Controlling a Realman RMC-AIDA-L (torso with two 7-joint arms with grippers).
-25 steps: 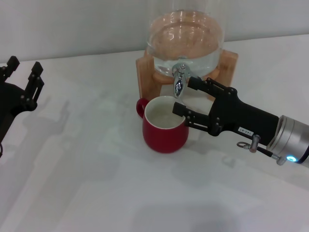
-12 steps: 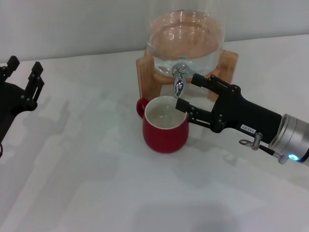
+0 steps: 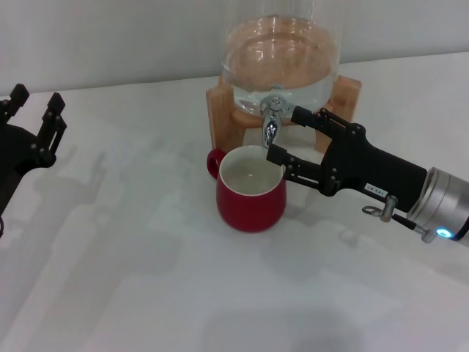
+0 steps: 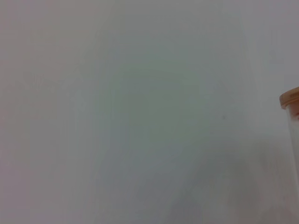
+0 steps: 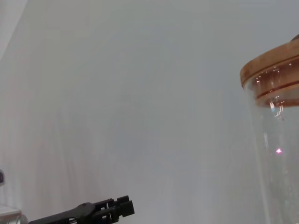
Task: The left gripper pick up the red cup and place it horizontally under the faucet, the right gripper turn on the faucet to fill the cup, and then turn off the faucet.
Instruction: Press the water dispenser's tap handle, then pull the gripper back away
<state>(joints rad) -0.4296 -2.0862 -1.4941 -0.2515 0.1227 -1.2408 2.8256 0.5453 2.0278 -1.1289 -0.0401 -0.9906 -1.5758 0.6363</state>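
Right gripper [image 3: 281, 133] spread open beside the faucet [image 3: 271, 121].
You have yet to pinch its small, slick chrome lever; the red cup [image 3: 250, 189] sits below.

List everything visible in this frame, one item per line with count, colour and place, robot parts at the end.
Red cup: one, dark red with cream inside, upright on the table below the tap spout.
Tap: one, shiny chrome, on the front of the glass jar.
Glass jar: one, clear, holding water, at the back centre on a stand.
Wooden stand: one, light brown, under the jar.
Jar lid: one, wooden, on top of the jar, seen in the right wrist view.
Table: one, white, under everything.
Left claw: one, black, open, parked far left, away from the cup.
Right claw: one, black on a silver-cuffed arm, open, fingers beside the tap above the cup.
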